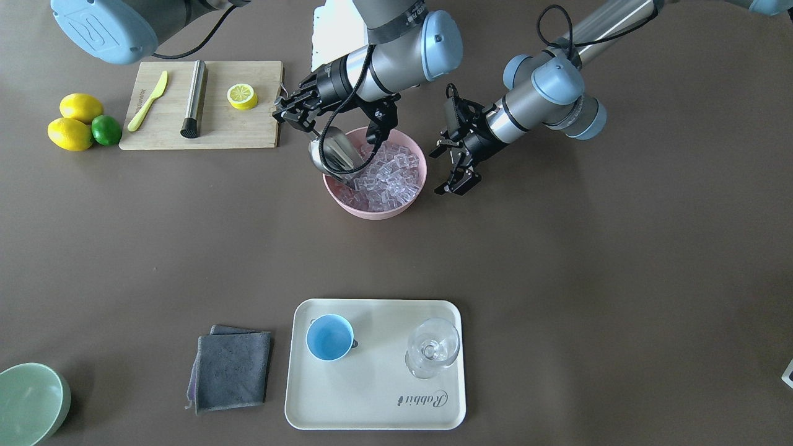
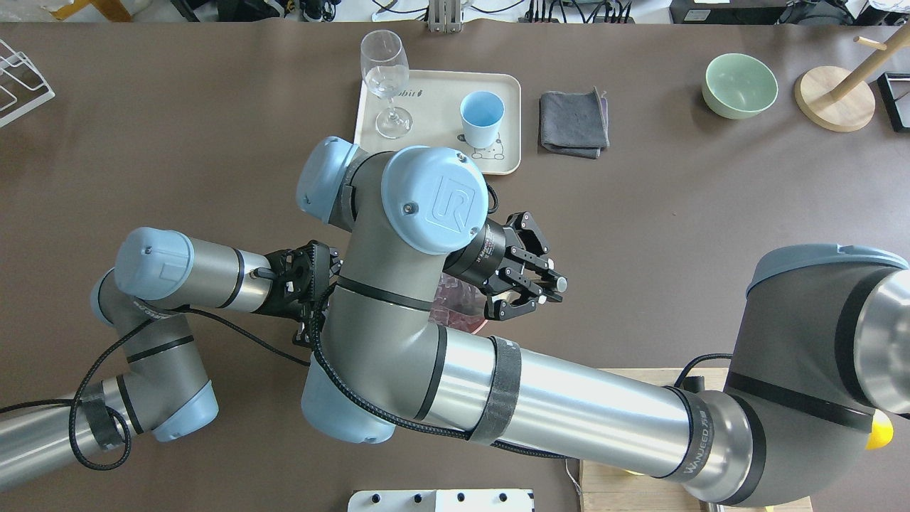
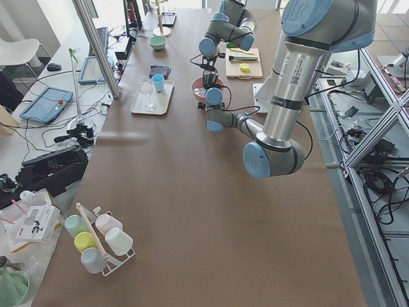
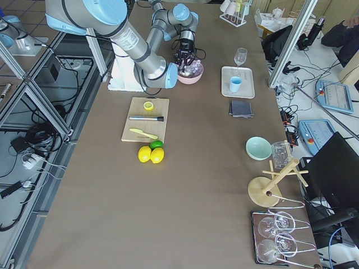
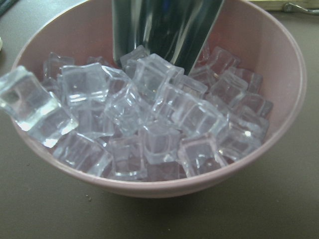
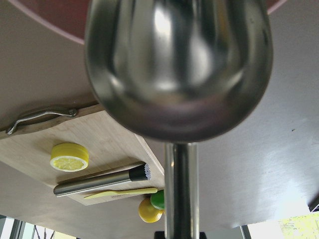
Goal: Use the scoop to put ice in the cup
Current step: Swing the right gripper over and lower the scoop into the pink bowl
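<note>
Exterior front-facing view: right gripper (image 1: 302, 121) clenches the handle of the steel trough-shaped scoop (image 1: 334, 155), its lip among clear ice cubes (image 1: 390, 176) in a pink bowl (image 1: 378, 212); left gripper (image 1: 460, 181) hangs spread, empty, beside it. We expect cubes to spill if the scoop tilts en route to the light-blue cup (image 1: 329, 337), well apart.

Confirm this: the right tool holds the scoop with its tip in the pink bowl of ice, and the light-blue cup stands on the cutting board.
The light-blue cup stands on the cream tray beside the stemmed glass, as the exterior front-facing view shows. The rest holds: the right tool grips the scoop, its tip in the pink bowl of ice.
</note>
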You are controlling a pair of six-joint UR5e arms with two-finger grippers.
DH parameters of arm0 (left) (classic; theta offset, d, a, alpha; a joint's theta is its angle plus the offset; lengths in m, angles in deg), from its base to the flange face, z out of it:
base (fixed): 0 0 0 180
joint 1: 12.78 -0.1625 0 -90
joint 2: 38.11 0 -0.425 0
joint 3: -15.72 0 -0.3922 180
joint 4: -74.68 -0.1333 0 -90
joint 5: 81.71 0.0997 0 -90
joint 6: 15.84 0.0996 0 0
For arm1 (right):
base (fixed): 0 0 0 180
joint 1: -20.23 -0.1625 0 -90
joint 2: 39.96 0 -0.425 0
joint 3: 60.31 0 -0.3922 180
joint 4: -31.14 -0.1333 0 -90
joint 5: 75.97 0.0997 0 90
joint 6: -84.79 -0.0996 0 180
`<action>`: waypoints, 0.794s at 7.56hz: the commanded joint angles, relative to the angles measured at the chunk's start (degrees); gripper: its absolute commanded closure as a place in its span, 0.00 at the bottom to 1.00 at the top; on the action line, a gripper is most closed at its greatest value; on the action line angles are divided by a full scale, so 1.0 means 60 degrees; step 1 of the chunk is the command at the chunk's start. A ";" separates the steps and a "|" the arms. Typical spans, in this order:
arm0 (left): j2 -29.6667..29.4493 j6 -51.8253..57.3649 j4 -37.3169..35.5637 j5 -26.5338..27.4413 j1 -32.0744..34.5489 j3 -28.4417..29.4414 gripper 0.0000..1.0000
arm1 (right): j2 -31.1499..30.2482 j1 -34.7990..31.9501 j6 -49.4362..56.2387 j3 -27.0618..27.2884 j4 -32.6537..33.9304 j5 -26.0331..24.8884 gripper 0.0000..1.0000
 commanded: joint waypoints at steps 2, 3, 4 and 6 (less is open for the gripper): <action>0.0023 -0.0014 0.0012 0.0150 -0.0026 -0.0007 0.02 | -0.0672 0.0000 -0.0060 0.0560 -0.0976 -0.0092 1.00; 0.0023 -0.0014 0.0026 0.0165 -0.0011 -0.0022 0.02 | -0.1168 0.0000 -0.0045 0.1334 -0.1124 -0.0208 1.00; 0.0023 -0.0014 0.0026 0.0165 0.0003 -0.0022 0.01 | -0.1550 0.0015 -0.0031 0.1791 -0.1314 -0.0239 1.00; 0.0023 -0.0014 0.0026 0.0165 0.0018 -0.0022 0.01 | -0.1934 0.0015 0.0013 0.2103 -0.1914 -0.0283 1.00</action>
